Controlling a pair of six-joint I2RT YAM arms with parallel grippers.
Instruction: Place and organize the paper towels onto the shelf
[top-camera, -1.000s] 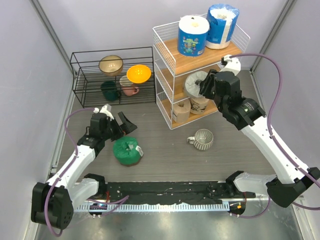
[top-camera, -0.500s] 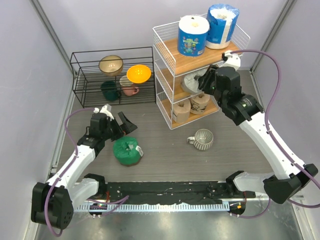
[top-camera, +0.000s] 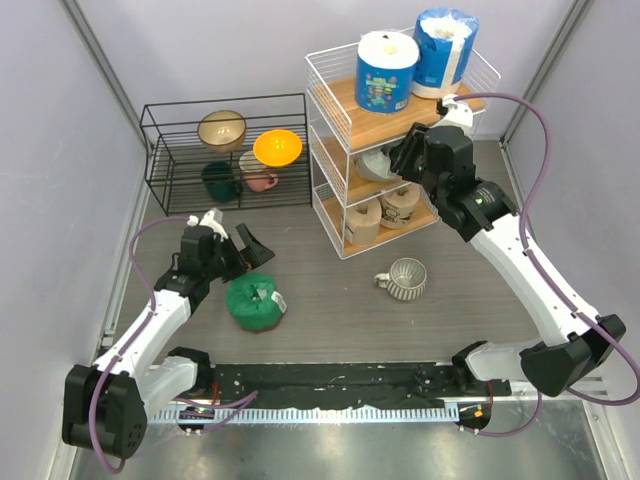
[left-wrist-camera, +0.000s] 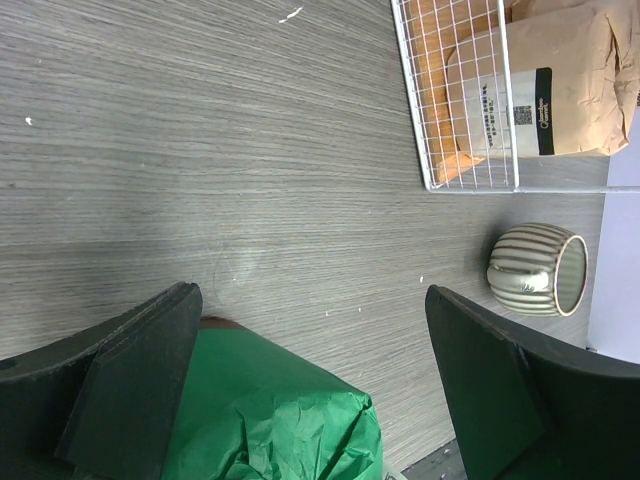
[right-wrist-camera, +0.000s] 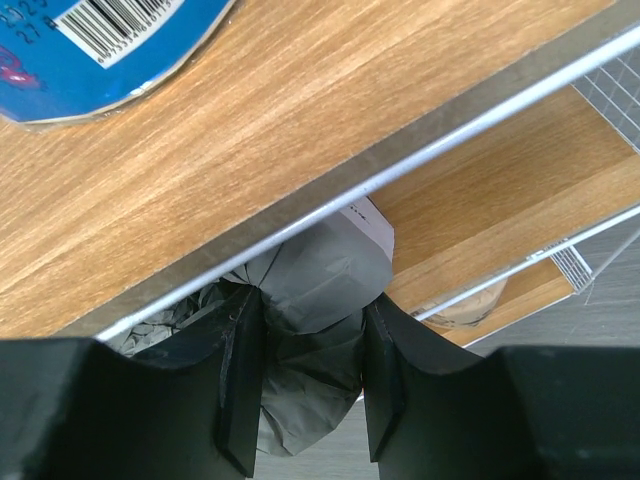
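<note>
Right claw (right-wrist-camera: 305, 330) tight on grey roll (right-wrist-camera: 318, 268); wood-grain table (top-camera: 330, 290), lilac walls (top-camera: 200, 50).

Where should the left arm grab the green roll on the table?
Pinch the bunched wrap at the top centre of the green roll, from above: it seems to stand on end, and its fat body looks wide for the left gripper.

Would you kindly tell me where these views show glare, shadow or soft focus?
Top external: evenly lit and sharp, glare on the metal strip at the near edge. Left wrist: table grain crisp, the left claw a dark silhouette. Right wrist: the grey roll lies shaded under the shelf board.
</note>
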